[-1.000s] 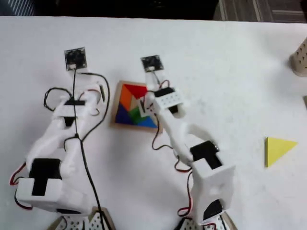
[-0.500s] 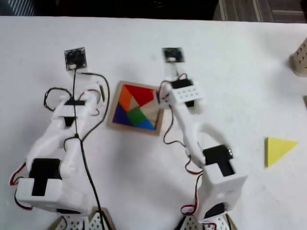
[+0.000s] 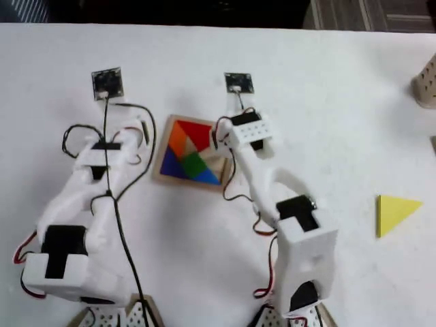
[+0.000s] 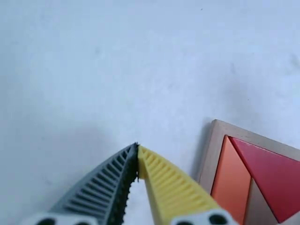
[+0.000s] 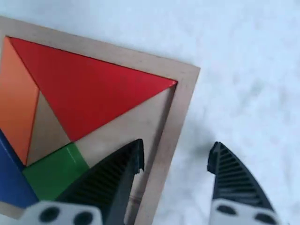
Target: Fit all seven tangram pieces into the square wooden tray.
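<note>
While the yellow triangle [image 3: 394,211] lies near the surface's right edge, right tool [image 5: 177,147] straddles tray [image 5: 183,93] rim, spread apart, likely squaring it; left tool [image 4: 137,149] pinched together alongside.

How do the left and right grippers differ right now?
The left gripper has its jaws shut; the right gripper has them open. The left gripper is over bare table beside the wooden tray; the right gripper straddles the tray's rim. Both are empty.
</note>
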Available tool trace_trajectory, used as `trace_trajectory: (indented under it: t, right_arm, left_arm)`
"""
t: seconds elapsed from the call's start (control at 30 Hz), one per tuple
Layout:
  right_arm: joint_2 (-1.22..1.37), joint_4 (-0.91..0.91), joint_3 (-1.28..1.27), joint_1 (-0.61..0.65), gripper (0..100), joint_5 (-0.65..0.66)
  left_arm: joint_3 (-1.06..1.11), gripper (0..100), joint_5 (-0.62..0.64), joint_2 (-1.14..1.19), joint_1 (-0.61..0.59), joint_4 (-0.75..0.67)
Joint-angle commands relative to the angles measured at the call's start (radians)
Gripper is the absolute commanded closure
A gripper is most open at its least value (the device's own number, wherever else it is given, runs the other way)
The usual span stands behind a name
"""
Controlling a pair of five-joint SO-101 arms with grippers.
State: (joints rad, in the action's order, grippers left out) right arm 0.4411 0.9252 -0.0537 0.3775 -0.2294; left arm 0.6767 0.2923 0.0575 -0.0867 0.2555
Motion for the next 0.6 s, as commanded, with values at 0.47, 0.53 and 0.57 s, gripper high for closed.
trace_trajectory:
  t: [0.47,0.53,0.57]
  right_arm:
    - [0.114,0.331,0.252,-0.113,98.1,0.222]
    - [0.088,0.351,0.249,-0.125,98.1,0.310]
    - [0.079,0.371,0.245,-0.125,98.1,0.376]
  left_arm:
    - [-0.055,98,0.006,-0.008,-0.012,-0.032]
    - [-0.055,98,0.006,-0.008,-0.012,-0.032]
    - [-0.055,98,0.006,-0.008,-0.010,-0.032]
